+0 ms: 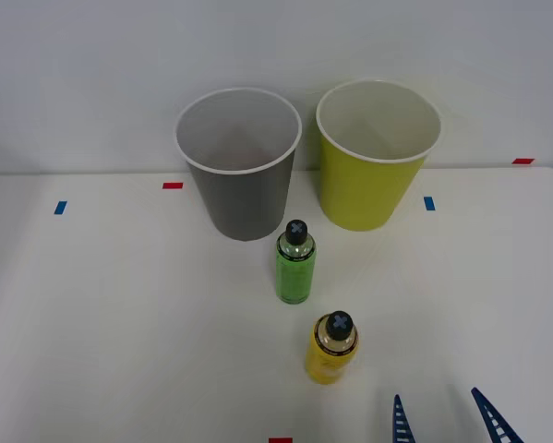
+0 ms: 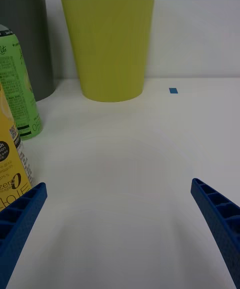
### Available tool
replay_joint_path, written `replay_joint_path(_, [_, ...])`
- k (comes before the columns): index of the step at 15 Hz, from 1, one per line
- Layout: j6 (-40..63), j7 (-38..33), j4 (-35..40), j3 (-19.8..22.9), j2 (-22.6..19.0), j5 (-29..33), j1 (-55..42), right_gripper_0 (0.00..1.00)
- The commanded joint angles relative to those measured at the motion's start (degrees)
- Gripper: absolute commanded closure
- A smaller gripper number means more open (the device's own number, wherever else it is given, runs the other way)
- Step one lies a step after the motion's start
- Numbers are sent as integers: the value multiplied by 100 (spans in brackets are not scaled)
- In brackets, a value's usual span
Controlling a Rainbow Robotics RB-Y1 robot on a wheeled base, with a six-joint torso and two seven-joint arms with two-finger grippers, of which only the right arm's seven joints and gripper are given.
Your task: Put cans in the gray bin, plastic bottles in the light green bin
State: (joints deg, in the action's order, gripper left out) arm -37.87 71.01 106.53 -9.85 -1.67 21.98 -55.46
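Bottles both upright on white table, none gripped. Right gripper nearest, at front edge, blue fingers spread wide apart w/ nothing between, low over table. Yellow bottle just left of gripper, close to left finger in wrist view. Green bottle next back, slightly left of yellow, apart from it. Behind: gray bin left, light green bin right, side by side near far table edge, both upright. Green bottle sits just in front of gap btwn bins.
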Motion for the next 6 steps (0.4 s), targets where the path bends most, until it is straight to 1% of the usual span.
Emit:
replay_joint_path(1, [-1,0,0,1,0,0,0,0])
replay_joint_path(6, [-1,0,0,1,0,0,0,0])
